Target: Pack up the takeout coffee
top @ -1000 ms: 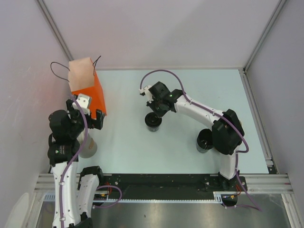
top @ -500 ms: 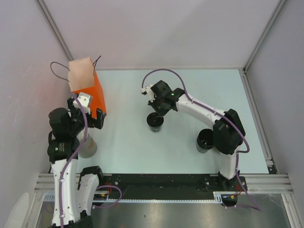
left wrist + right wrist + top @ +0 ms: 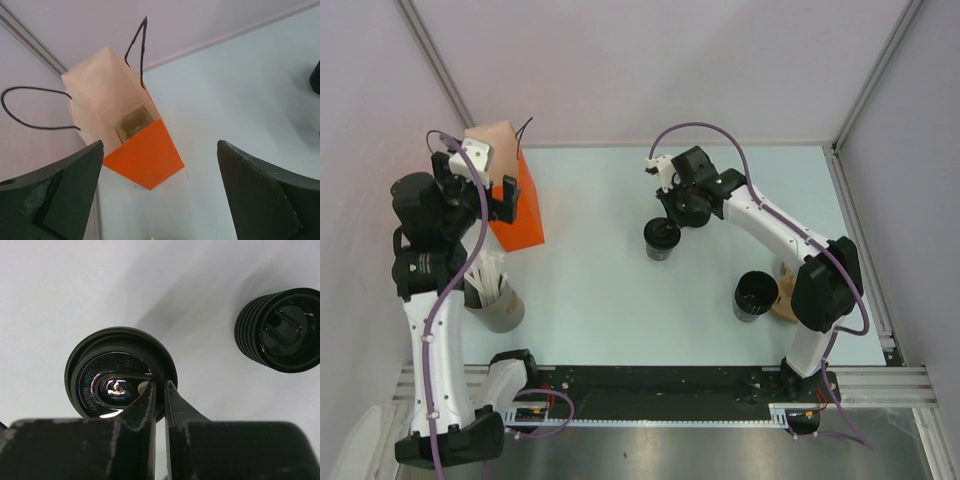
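Note:
The takeout coffee (image 3: 661, 240) is a small black cup with a glossy black lid (image 3: 110, 380) marked "CAUTION HOT". It is at mid-table. My right gripper (image 3: 160, 385) is shut on the lid's right rim, one finger inside the rim and one outside; from above, the right gripper (image 3: 672, 216) sits just behind the cup. I cannot tell whether the cup is off the table. An orange paper bag (image 3: 512, 200) with black string handles stands open at the back left. My left gripper (image 3: 477, 182) is wide open in front of the bag (image 3: 145, 152), with nothing between its fingers.
A wider black cup (image 3: 756, 294) stands open at the right, near the right arm's elbow. A brown object (image 3: 786, 297) lies just beside it. A grey cup of white straws (image 3: 492, 297) stands at the front left.
My right gripper has moved the coffee to the right and slightly toward the back. The left arm has swung back and left, so its open gripper now faces the bag from the front.

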Robot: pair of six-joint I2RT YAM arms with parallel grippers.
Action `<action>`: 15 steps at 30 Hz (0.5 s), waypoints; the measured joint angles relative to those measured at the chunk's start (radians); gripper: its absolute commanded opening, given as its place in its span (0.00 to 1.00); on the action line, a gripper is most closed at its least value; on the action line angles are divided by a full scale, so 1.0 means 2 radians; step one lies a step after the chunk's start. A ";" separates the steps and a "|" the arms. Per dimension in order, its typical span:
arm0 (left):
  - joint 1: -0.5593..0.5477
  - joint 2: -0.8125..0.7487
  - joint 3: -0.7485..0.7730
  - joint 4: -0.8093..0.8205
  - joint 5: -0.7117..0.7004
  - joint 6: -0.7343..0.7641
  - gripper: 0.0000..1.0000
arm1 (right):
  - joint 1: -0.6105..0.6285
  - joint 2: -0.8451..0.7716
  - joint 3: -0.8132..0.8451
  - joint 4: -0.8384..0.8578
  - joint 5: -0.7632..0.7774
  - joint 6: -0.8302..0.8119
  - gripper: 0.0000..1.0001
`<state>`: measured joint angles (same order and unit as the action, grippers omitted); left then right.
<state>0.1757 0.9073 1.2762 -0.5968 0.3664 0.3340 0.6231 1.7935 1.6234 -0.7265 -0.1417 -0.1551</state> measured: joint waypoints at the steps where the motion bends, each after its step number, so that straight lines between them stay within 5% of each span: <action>1: 0.000 0.007 0.011 0.001 -0.001 0.000 1.00 | -0.003 -0.003 0.000 0.000 -0.003 0.000 0.00; 15: -0.026 0.196 0.119 -0.007 -0.029 -0.002 1.00 | -0.047 -0.035 -0.023 0.000 -0.068 -0.002 0.00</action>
<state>0.1230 1.2987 1.5135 -0.6109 0.3088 0.3298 0.5289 1.7245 1.5784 -0.7273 -0.2783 -0.1581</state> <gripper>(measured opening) 0.996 0.098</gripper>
